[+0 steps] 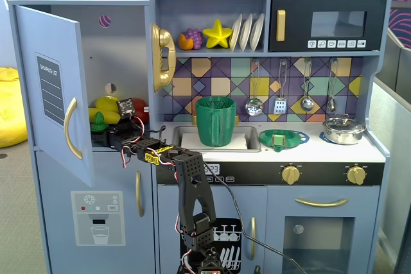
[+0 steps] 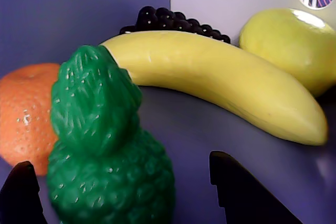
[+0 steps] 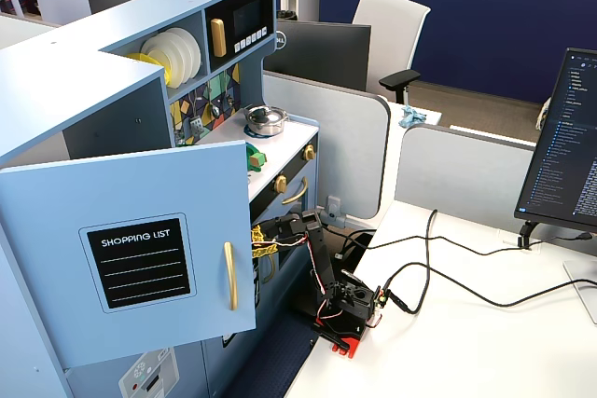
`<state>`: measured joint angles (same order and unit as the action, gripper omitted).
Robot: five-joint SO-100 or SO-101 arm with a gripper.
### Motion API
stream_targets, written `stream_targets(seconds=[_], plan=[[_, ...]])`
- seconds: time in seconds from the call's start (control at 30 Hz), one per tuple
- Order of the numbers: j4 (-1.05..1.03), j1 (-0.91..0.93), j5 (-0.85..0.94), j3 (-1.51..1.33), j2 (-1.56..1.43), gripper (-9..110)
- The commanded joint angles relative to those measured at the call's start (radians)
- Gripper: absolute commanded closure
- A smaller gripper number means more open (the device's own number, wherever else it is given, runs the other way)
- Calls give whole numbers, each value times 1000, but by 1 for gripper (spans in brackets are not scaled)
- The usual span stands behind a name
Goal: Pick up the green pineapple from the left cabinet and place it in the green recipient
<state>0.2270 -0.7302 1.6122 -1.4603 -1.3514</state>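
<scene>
The green pineapple (image 2: 105, 145) stands upright on the shelf of the left cabinet (image 1: 48, 88), whose door hangs open. It also shows in a fixed view (image 1: 98, 122). My gripper (image 2: 121, 163) is open, with one black finger on each side of the pineapple's body. A gap shows at the right finger (image 2: 236, 187). The arm reaches into the cabinet in a fixed view, with the gripper (image 1: 103, 134) at the pineapple. The green recipient (image 1: 215, 120) stands upright in the sink, to the right of the cabinet. In the other fixed view the open door (image 3: 131, 249) hides the pineapple and the gripper.
Behind the pineapple lie a yellow banana (image 2: 220, 82), an orange (image 2: 26, 114), dark grapes (image 2: 168, 19) and a yellow-green fruit (image 2: 289, 45). A flat green dish (image 1: 282, 138) and a metal pot (image 1: 343, 129) sit on the counter. A gold phone (image 1: 163, 56) hangs on the cabinet's right edge.
</scene>
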Motion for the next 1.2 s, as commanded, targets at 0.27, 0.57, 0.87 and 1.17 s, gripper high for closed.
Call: stream_targets(seconds=[0.27,0.57,0.87,1.17], plan=[[23,-32,-54,158,58,75],[20,-37,55,60,-14,101],[-12,-121,293,-301,-557,101],[-405,-150,374,-554,-1169,101]])
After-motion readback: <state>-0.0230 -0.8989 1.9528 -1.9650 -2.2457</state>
